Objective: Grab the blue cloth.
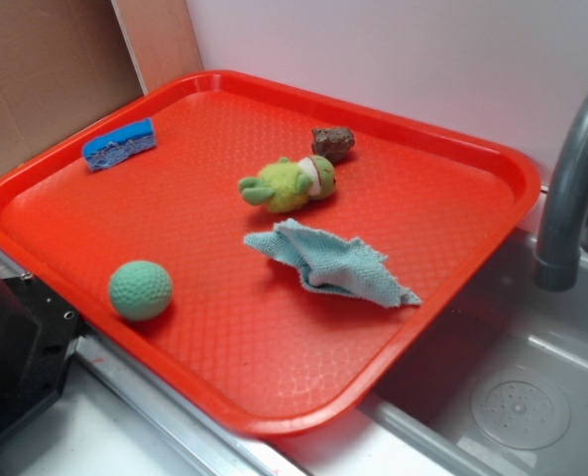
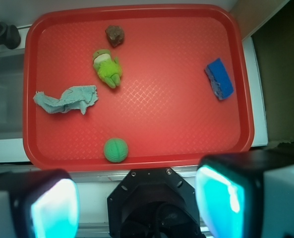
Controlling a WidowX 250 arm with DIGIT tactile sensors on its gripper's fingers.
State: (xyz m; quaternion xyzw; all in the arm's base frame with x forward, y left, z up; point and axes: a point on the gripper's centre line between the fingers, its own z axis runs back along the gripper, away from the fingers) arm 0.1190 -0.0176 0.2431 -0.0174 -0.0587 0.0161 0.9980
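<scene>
Nothing done yet as far as I can judge: red tray (image 2: pixel 236 89) carries everything, and the arm hangs high above it, over the near edge in the wrist view, well clear of all items. Gripper (image 2: pixel 137 203) is spread wide, the two fingers (image 2: pixel 52 206) far apart with nothing between them. Blue cloth (image 2: pixel 67 99) lies crumpled and untouched on the tray's faucet side, near that rim, just beside the green plush toy (image 2: pixel 107 68) and apart from it. Blue sponge (image 2: pixel 219 78) sits at the opposite side, well away, so it's easy to rule out. Green ball (image 2: pixel 116 149) is near the tray edge closest to the arm; small brown lump (image 2: pixel 115 35) beyond the toy. Left, my read: travel over the cloth, descend, pinch a raised fold.
</scene>
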